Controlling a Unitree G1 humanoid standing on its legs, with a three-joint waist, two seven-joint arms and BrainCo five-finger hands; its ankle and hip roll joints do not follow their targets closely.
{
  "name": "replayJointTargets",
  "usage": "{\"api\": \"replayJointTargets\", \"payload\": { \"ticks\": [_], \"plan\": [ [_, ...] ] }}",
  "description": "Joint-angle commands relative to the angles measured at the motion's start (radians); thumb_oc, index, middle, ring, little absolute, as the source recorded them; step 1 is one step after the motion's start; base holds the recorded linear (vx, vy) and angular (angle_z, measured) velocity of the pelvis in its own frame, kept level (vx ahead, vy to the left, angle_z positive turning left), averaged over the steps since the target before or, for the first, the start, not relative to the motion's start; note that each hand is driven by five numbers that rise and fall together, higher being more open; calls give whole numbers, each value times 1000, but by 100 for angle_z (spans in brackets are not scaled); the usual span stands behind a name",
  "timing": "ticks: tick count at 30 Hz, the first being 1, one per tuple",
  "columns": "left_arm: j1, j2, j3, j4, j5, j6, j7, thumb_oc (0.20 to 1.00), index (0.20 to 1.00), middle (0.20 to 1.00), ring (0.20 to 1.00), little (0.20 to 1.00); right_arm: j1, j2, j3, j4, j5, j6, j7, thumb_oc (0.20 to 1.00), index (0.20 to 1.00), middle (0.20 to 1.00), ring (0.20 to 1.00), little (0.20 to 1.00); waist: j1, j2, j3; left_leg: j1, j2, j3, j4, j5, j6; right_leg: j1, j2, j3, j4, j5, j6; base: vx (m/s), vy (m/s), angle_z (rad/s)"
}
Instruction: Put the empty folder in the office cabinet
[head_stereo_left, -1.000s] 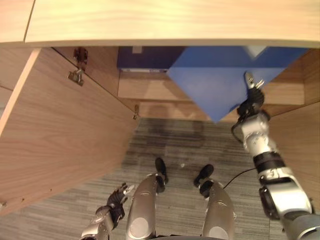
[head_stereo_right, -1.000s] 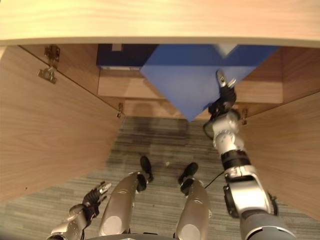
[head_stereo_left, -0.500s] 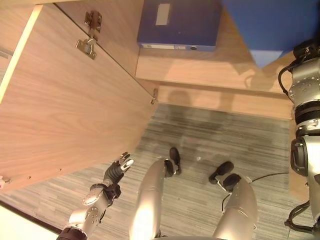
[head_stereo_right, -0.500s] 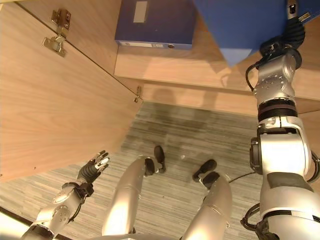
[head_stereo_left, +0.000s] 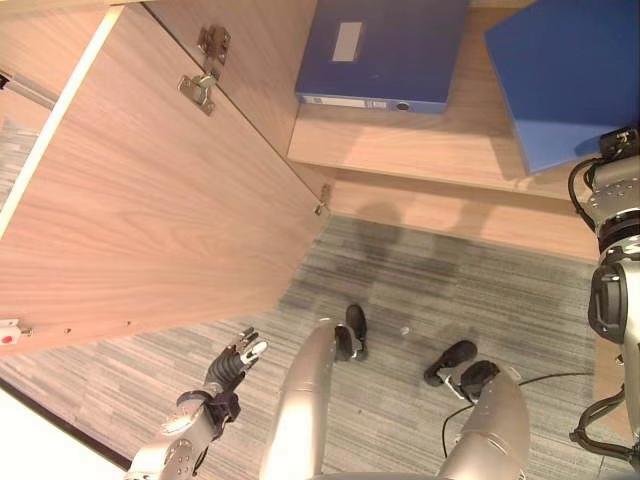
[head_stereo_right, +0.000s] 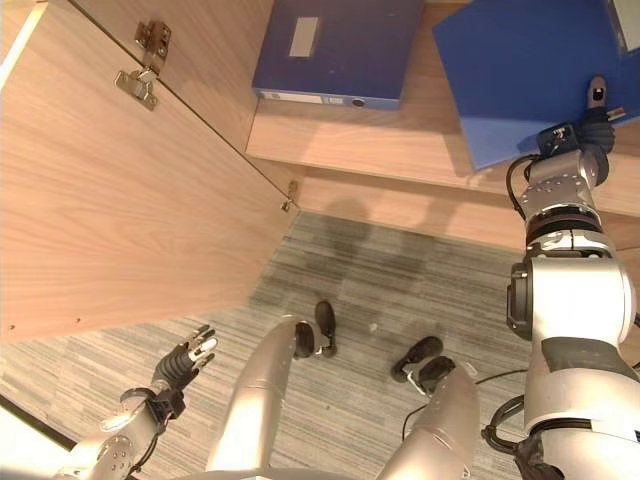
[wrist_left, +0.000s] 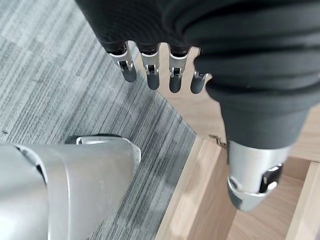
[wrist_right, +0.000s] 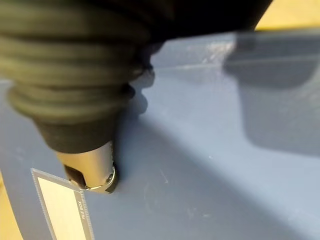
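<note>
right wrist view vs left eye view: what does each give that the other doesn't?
Right wrist view: a close-up of the right hand against the blue folder, plus the folder's label. Left eye view: a darker folder on the cabinet shelf, the open cabinet door with its hinge, and the left hand open above the carpet. Both: the blue folder held over that shelf.

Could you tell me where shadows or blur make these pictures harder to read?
Right wrist view: the right hand sits very close and soft-edged, casting a dark shadow across the blue folder. Right eye view: a soft shadow falls on the cabinet's bottom shelf and the carpet in front of it. Left wrist view: the left hand is sharp, evenly lit.
</note>
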Motion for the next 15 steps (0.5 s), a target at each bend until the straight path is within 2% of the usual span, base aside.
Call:
{"api": "replayJointTargets", "payload": {
  "ticks": [1,11,15],
  "plan": [
    [17,50,27,-53,-36,-25,26,1000,1000,1000,1000,1000,-64,-73,-26,-81,62,-76,-20,200,200,200,200,200,25,19,13,-30,22,-78,48,-72,-65,71,12,91,-57,-27,75,23,-17,5],
    [29,84,23,-23,-18,-18,40,1000,1000,1000,1000,1000,-54,-29,-69,-145,115,-132,-41,200,200,200,200,200,37,30,5,-63,19,-85,110,-95,-62,43,-15,103,8,-47,84,8,3,8],
    [34,99,29,-11,-13,-19,40,1000,1000,1000,1000,1000,-69,-34,-50,-169,102,-137,-37,200,200,200,200,200,40,29,8,-71,19,-89,115,-94,-63,36,-15,109,13,-48,85,-7,-2,2]
  ]
}}
